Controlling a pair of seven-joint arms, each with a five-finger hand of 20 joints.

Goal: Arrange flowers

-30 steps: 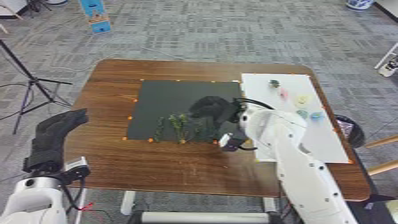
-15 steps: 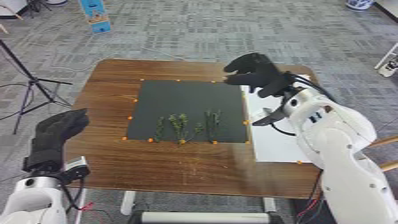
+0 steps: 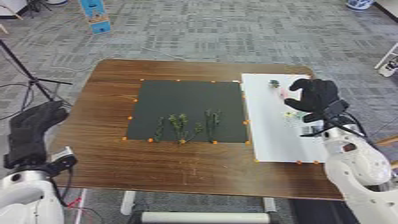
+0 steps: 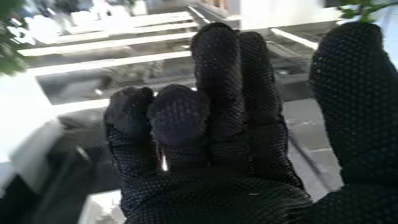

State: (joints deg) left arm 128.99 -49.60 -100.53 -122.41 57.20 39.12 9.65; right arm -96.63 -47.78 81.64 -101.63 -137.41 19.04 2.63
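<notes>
The right robot hand [image 3: 317,97], loosely open and empty, lies over the white sheet [image 3: 274,145]. Just beside its fingertips is a pink flower [image 3: 282,94], with pale blooms [image 3: 289,115] near its thumb. Farther off, to its left, green sprigs [image 3: 179,126] lie spaced on the black mat [image 3: 188,97]: greenery apparently laid, blossoms left to add. Farthest is the left robot hand [image 3: 34,131], relaxed, empty, beside the tabletop [image 3: 107,100].

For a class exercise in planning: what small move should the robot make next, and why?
Probably lower the right hand toward the pink flower: the hand is empty and hovers over the white sheet where that flower lies, while green sprigs lie grouped on the black sheet.
</notes>
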